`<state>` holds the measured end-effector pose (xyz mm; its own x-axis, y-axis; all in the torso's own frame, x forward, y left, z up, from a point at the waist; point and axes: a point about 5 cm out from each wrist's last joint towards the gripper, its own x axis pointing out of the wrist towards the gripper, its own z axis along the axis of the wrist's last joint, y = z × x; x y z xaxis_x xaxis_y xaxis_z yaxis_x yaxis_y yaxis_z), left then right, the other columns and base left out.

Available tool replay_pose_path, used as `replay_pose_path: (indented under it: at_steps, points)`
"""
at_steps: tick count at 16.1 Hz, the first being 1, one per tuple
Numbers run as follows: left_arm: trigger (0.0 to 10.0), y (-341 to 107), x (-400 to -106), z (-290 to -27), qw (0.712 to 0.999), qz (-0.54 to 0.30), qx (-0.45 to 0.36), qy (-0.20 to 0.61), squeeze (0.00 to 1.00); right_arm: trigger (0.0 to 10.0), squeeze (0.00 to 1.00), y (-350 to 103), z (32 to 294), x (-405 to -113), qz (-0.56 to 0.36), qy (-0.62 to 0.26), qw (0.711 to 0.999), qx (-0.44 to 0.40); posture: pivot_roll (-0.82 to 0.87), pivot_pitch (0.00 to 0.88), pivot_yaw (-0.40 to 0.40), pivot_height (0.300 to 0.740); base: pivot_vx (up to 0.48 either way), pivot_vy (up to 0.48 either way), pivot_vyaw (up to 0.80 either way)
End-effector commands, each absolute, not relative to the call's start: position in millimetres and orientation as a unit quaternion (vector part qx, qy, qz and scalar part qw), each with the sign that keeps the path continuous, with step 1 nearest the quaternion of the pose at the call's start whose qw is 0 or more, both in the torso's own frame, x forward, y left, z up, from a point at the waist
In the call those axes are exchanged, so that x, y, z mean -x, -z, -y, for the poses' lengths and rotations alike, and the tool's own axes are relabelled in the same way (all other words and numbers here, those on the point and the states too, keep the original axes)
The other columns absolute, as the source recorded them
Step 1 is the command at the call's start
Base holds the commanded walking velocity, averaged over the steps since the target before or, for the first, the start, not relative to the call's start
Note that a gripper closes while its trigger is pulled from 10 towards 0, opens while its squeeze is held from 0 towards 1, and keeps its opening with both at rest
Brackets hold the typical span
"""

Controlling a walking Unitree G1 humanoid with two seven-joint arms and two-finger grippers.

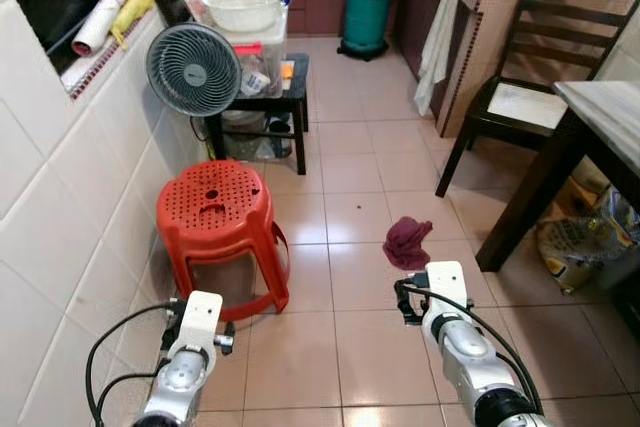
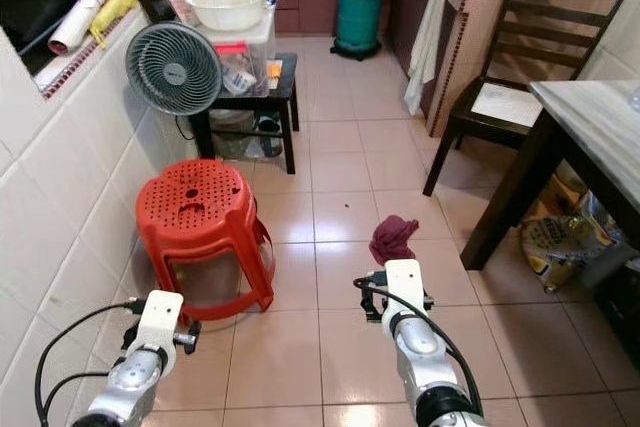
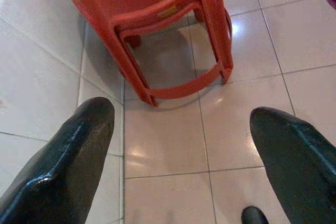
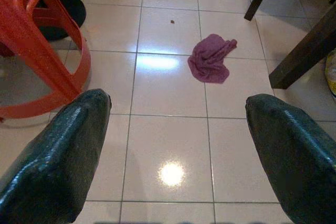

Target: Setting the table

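Rag [image 4: 211, 59], maroon, crumpled on floor tiles at frame centre beside table [image 1: 606, 117]: likely soft, light, non-slip, best pinched at its raised fold; left gripper [image 3: 184, 145] and right gripper [image 4: 176, 145] wide open, empty.

No legible text, brand, number or sign is present. The badge at the fan [image 1: 193, 69] hub is too small to read.
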<state>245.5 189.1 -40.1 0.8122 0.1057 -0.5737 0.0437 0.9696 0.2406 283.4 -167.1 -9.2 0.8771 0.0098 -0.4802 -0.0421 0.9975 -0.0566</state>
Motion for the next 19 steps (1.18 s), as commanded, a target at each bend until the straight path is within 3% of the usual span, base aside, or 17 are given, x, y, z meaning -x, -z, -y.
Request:
replay_pose_path:
  at_steps: [1, 2, 4, 5, 10, 19]
  points:
    - [10.0, 40, -246, -190, 0.943, -0.308, -0.126, -0.013, 0.00, 10.0, 0.00, 6, 166, -287, -0.243, -0.014, 0.969, 0.030, -0.12, 0.003, 0.029, 0.740, 0.000, 0.000, 0.00]
    - [10.0, 42, -244, -188, 0.939, -0.316, -0.135, 0.000, 0.00, 10.0, 0.00, 11, 168, -283, -0.258, -0.009, 0.966, 0.032, -0.13, 0.000, 0.034, 0.740, 0.000, 0.000, 0.00]
    - [10.0, 66, -214, -187, 0.903, -0.399, -0.157, 0.029, 0.00, 10.0, 0.00, 58, 183, -227, -0.380, -0.025, 0.919, 0.098, -0.11, 0.000, -0.021, 0.740, 0.000, 0.000, 0.00]
    - [10.0, 68, -211, -189, 0.902, -0.403, -0.155, 0.023, 0.00, 10.0, 0.00, 61, 185, -223, -0.392, -0.026, 0.912, 0.121, -0.10, 0.000, -0.038, 0.740, 0.000, 0.000, 0.00]
    - [10.0, 81, -183, -198, 0.890, -0.440, -0.117, -0.033, 0.00, 10.0, 0.00, 61, 180, -224, -0.401, -0.102, 0.897, 0.159, -0.06, 0.000, -0.105, 0.740, 0.000, 0.000, 0.00]
    - [10.0, 84, -181, -191, 0.875, -0.449, -0.174, 0.038, 0.00, 10.0, 0.00, 67, 187, -215, -0.417, -0.041, 0.899, 0.124, -0.09, 0.001, -0.013, 0.740, 0.000, 0.000, 0.00]
